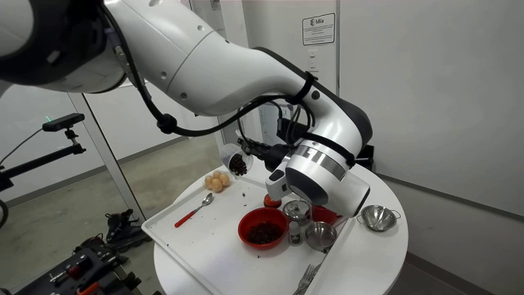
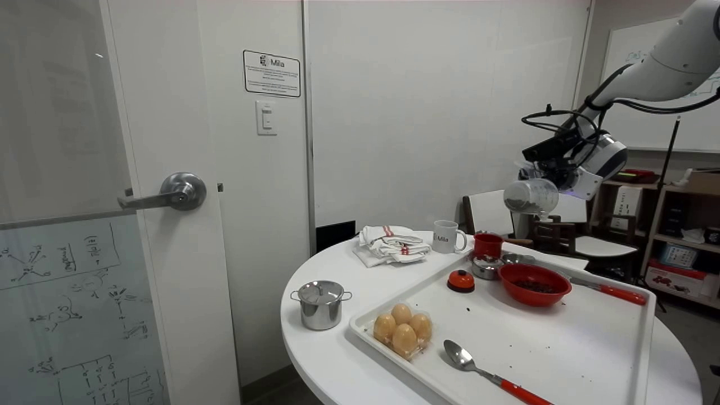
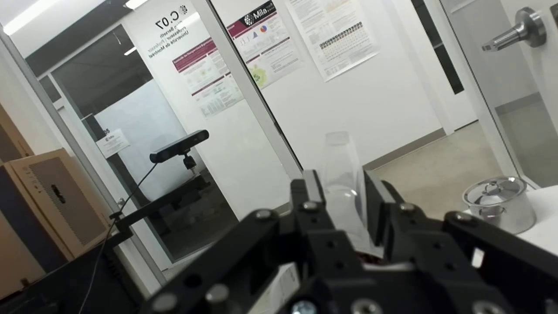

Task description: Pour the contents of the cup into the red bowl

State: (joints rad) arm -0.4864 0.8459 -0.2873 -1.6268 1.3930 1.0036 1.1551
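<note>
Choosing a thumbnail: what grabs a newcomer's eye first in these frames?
Probably the big white arm crossing the top of an exterior view, its gripper holding a clear cup tilted over in the air, dark pieces inside. Next, the red bowl on the white tray, with similar pieces in it.

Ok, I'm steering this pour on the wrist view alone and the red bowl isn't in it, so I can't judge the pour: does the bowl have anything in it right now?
Observer: Yes. In both exterior views the red bowl has small dark bean-like pieces heaped over its bottom.
Operator: Good to know. I see only part of the clear plastic cup in my claw. Is it upright or tipped?
Observer: Tipped: both exterior views show it lying roughly on its side in the air.
</note>
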